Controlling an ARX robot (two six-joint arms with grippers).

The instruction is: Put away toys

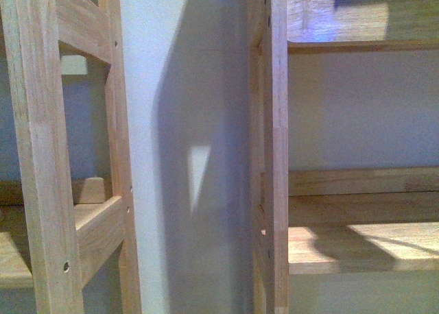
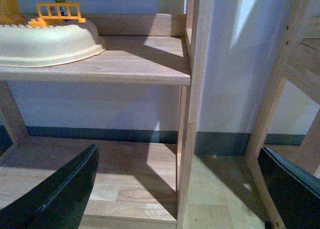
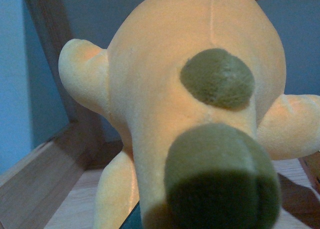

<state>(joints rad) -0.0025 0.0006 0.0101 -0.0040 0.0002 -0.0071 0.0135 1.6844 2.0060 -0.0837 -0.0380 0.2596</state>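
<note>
Plush animal [image 3: 165, 114], tail toward camera

2 pale wooden shelf units [image 1: 278, 156] against sunlit white wall [image 1: 185, 122].

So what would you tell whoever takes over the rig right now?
Left gripper: open, empty, jaws wide apart, facing the wooden shelf unit.
Right gripper: jaws hidden behind the plush toy, which fills the right wrist view above a wooden shelf board; whether it is gripped or already resting there cannot be told.
A cream tray holding an orange toy fence sits on the upper shelf.
Done: plush brought to a shelf.
Left: confirm it rests on the shelf, release, pull back.
</note>
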